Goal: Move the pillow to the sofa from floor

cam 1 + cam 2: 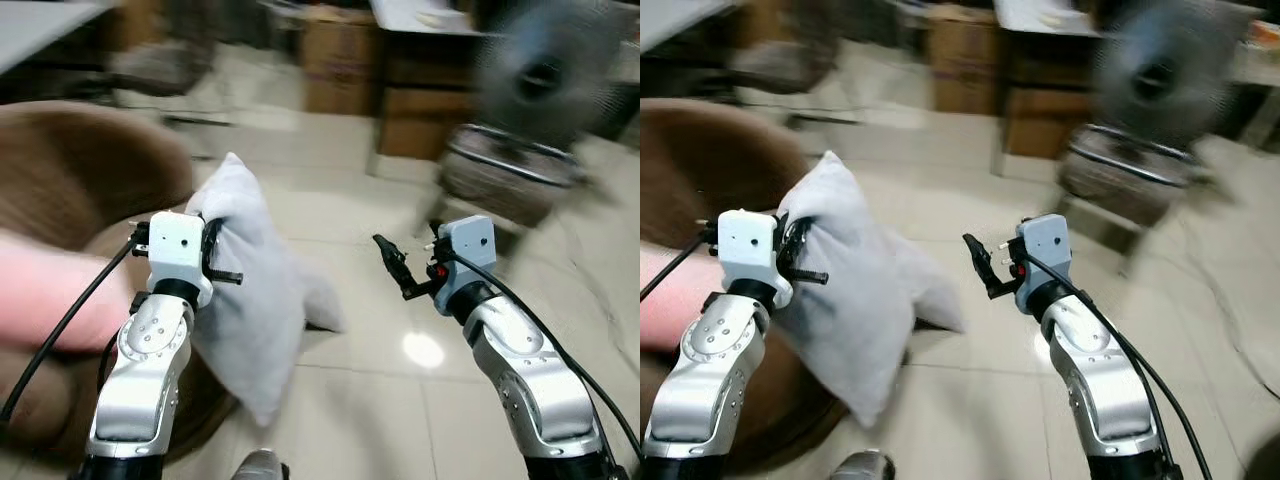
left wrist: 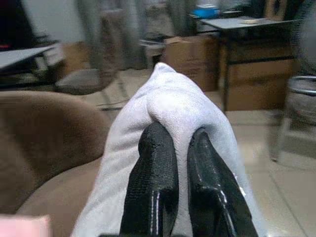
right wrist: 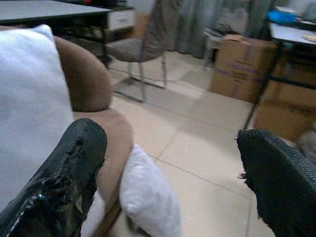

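Left gripper (image 2: 170, 163) jaws pinching white pillow (image 1: 250, 290) beside brown sofa (image 1: 70, 170).

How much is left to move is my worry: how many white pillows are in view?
2. One white pillow hangs pinched in the left gripper beside the brown sofa; a second pillow lies on the floor behind it. More may be hidden.
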Controlling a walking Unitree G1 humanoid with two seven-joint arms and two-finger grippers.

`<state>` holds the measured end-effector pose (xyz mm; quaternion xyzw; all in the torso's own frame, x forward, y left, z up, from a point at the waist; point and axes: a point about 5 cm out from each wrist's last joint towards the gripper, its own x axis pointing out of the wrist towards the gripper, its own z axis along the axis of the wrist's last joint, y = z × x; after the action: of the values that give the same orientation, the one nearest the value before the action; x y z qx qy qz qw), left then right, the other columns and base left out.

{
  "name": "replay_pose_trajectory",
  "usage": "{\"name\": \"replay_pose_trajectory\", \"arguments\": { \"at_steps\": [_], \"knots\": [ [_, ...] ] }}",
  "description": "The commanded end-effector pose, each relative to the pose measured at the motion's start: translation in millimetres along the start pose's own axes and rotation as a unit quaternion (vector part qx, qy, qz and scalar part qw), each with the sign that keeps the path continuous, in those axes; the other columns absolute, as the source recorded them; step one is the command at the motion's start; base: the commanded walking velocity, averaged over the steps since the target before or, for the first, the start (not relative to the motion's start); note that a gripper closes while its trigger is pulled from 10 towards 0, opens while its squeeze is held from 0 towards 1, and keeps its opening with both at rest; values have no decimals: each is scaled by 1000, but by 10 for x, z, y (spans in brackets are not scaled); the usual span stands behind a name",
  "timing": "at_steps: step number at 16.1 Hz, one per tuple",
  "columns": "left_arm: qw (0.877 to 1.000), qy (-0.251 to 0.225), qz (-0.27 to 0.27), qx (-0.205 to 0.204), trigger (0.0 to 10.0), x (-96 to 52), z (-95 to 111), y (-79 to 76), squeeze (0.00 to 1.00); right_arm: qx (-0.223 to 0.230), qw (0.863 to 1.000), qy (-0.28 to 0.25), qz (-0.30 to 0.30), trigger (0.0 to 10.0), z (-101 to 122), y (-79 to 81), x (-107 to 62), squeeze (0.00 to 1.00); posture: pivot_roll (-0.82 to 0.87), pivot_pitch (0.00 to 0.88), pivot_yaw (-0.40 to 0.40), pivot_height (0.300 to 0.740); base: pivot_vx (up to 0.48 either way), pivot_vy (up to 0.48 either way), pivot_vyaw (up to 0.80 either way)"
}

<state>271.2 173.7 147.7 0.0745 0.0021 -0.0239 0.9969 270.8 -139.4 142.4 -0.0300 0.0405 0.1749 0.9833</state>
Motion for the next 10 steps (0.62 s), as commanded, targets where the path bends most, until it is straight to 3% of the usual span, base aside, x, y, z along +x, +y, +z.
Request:
{"name": "replay_pose_trajectory", "arguments": {
  "at_steps": [1,3,8,10],
  "knots": [
    [999,-33,3,7,10000,19,131,0,0,-7,1000,-6,-20,10000,28,-84,5,0,44,0,-5,740,0,-319,800],
    [999,-33,9,-10,10000,30,136,27,0,9,999,-12,-40,10000,33,-134,4,0,45,0,-3,740,0,0,0],
    [999,-40,-5,-7,10000,47,163,36,0,15,998,-30,-46,10000,70,-129,4,0,51,0,1,740,0,0,0],
    [999,-37,-11,-9,10000,64,170,49,0,3,999,-35,-32,10000,75,-64,4,0,54,0,2,740,311,0,0]
  ]
}}
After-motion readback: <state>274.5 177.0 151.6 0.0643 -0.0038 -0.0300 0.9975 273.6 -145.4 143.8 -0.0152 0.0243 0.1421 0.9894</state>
